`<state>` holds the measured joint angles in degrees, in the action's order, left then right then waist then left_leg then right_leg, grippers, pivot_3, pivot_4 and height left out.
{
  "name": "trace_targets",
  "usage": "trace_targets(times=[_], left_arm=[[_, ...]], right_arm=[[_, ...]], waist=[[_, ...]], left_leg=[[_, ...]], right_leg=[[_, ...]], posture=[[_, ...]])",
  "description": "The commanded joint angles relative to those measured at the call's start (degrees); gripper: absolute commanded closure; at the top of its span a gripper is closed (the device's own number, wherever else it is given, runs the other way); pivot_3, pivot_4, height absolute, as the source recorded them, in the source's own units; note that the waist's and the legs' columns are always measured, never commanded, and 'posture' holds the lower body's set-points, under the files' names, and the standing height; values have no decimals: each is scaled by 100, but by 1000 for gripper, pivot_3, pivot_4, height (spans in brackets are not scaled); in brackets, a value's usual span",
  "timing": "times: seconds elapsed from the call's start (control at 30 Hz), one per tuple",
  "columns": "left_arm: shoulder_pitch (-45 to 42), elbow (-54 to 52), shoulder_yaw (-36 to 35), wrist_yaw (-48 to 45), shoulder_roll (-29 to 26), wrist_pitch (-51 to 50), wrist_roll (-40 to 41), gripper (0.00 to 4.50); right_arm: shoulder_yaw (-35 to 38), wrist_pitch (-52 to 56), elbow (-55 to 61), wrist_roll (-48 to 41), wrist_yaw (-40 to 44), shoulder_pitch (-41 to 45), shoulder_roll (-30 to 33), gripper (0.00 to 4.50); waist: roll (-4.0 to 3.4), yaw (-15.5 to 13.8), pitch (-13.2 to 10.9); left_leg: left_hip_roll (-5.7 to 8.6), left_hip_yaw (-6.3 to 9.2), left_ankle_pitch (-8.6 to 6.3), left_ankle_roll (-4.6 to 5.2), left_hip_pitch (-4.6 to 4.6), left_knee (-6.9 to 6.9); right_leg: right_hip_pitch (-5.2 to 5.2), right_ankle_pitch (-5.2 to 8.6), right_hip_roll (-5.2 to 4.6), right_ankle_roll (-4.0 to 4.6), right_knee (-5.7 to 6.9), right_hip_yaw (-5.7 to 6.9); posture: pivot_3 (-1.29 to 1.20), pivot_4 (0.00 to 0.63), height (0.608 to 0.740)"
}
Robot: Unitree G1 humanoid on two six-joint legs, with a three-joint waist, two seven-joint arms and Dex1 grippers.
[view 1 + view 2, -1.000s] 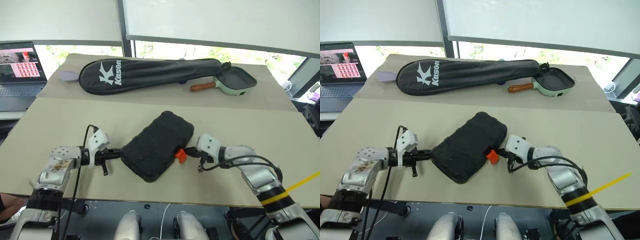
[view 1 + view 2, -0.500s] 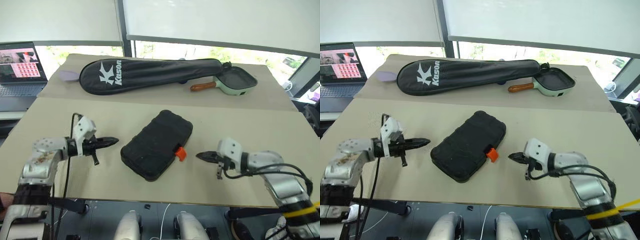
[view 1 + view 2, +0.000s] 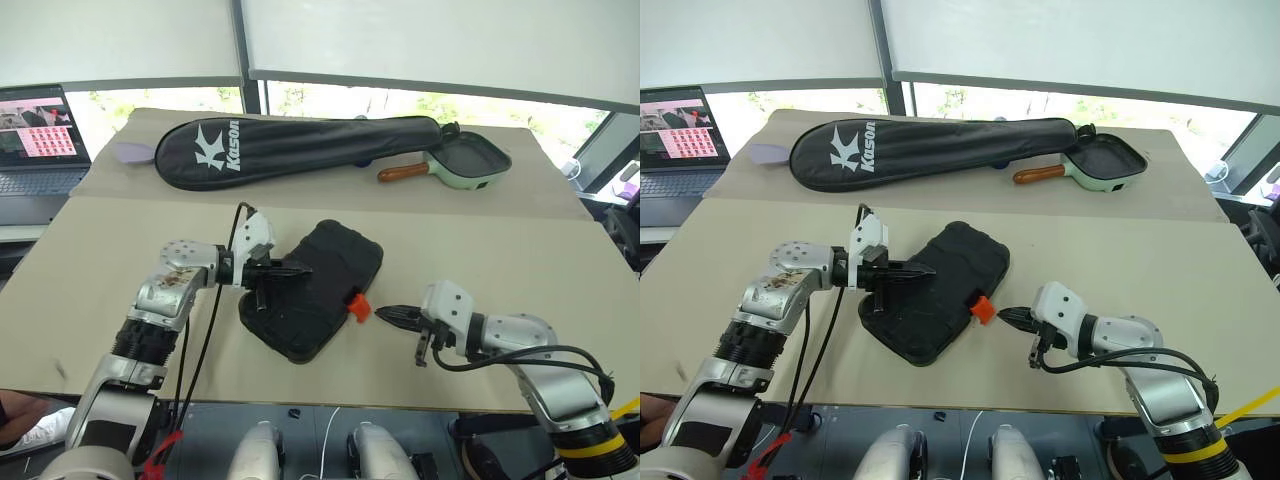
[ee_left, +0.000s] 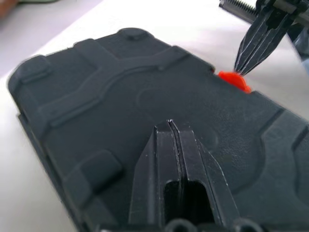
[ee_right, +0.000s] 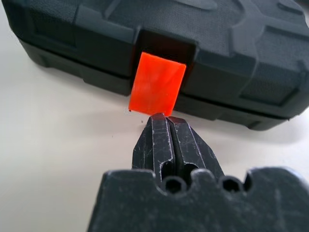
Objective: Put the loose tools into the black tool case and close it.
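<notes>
The right hand (image 5: 165,119), fingers pressed together, points at the orange latch (image 5: 157,84), probably to push it shut. The left hand (image 3: 296,270), also pressed together, hovers over the closed tool case (image 3: 335,262) on the desk (image 3: 480,250), seemingly steadying it.

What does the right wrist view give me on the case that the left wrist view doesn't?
Right wrist view: the orange latch face-on, sticking out from the front edge of the shut black tool case, with the shut right gripper right at its lower edge. Left wrist view: the lid's moulded top, with the shut left gripper over it, contact unclear. Both show case, latch, right gripper and table.
</notes>
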<state>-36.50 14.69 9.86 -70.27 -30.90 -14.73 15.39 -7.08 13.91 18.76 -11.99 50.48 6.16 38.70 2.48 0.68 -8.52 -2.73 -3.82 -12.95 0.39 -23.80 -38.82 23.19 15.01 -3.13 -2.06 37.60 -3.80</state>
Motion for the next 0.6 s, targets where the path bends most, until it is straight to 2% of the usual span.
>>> trace_targets(times=[0.03,0.3,0.6], left_arm=[[27,394,35,-3,43,300,-183,4473],[79,872,56,-74,113,813,-283,4473],[157,808,92,-60,123,838,-315,4473]], right_arm=[[-36,27,121,33,-49,85,-50,4500],[-341,108,-98,238,-45,209,-91,4500],[-426,146,-341,227,-10,599,-267,4500]], waist=[[-1,0,1],[-2,-6,2],[-3,-1,2]], left_leg=[[0,0,0,0,1,0],[0,0,0,0,4,-1],[0,0,0,0,5,-1]], right_leg=[[-1,0,0,0,0,0],[-4,0,-1,0,1,1],[-5,0,-1,0,2,1]], posture=[[0,150,740],[0,150,740],[0,150,740]])
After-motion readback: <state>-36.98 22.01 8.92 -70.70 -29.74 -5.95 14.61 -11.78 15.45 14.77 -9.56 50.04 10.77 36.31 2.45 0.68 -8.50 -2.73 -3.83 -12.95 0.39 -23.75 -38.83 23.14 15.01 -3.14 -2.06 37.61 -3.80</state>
